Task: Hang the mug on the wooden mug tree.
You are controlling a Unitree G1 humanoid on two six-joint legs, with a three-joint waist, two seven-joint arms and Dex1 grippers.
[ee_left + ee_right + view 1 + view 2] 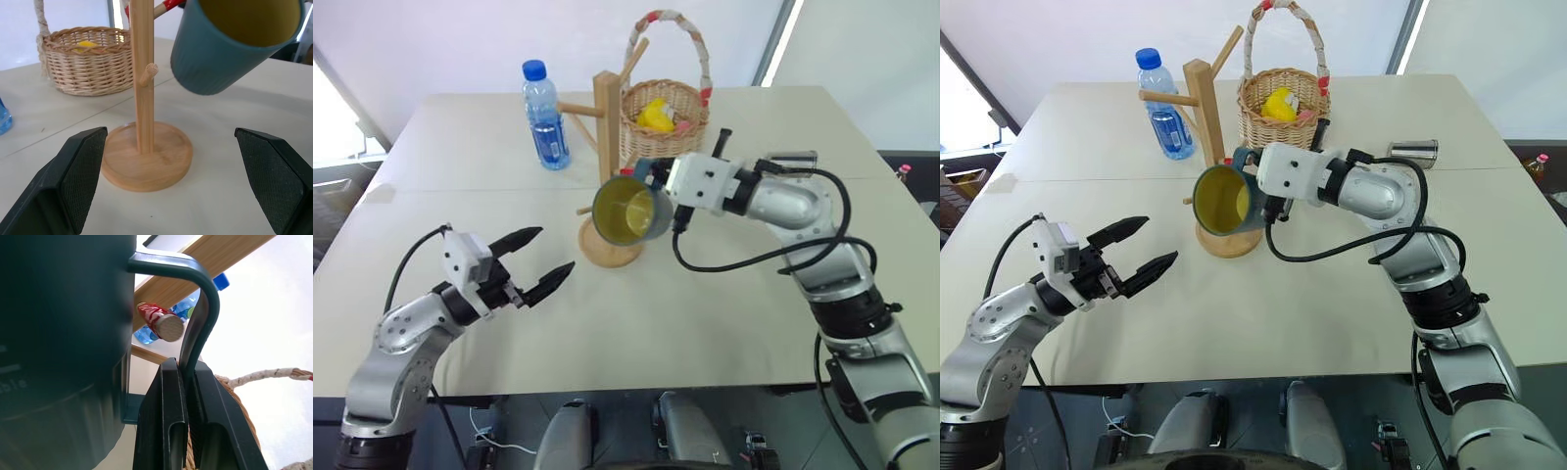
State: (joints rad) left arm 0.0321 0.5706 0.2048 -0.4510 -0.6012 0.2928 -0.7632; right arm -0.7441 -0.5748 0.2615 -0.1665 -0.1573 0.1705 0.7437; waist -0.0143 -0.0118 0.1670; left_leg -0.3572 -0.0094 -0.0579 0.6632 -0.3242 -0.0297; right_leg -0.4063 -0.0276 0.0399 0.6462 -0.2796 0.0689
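Observation:
The dark teal mug point(626, 211) with a yellow inside hangs tilted in the air, its mouth facing me, right beside the post of the wooden mug tree point(606, 116). My right gripper point(187, 382) is shut on the mug's loop handle point(201, 308). In the right wrist view a red-tipped peg point(161, 324) shows inside the handle's loop. My left gripper point(555, 250) stands open and holds nothing, well above the table to the left of the tree's round base point(146, 161).
A blue-capped water bottle point(545, 117) stands left of the tree. A woven wicker basket point(664, 122) holding a yellow thing sits just behind it. A small steel cup point(1413, 150) lies at the far right of the pale table point(724, 323).

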